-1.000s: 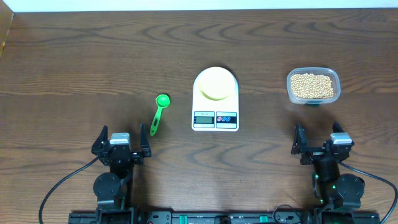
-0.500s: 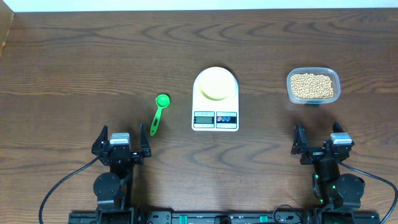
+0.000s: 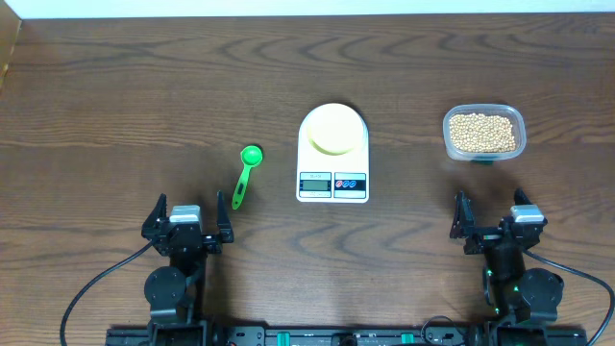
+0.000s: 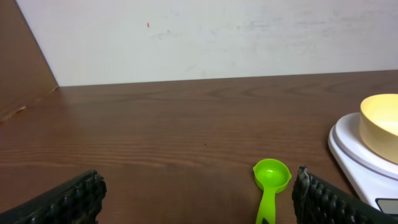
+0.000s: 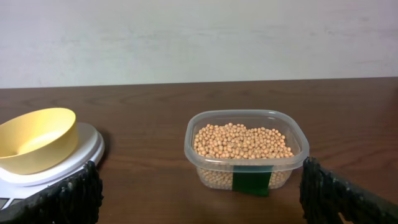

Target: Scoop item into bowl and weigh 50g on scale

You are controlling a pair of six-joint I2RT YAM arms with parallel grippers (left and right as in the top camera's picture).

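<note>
Nothing has moved since the picture before; both arms sit just as they were. The left tool is wide open and holds nothing. The right tool is wide open and empty too. No scooping has begun, so I think the job is at its very start. The yellow bowl sits on the white scale and looks empty. All the beans are in the clear tub, straight ahead of the right tool and well apart from it. The scale is ahead of that tool and off to its left. It is ahead of the left tool too, off to its right. The green spoon lies on the surface near the left tool, ahead and a little to its right, with the handle end pointing back at it. Next, I think the left tool should go forward and down and close on the handle. The handle is thin and lies flat, so the tool must get low. Then the spoon has to go past the scale to the tub.
</note>
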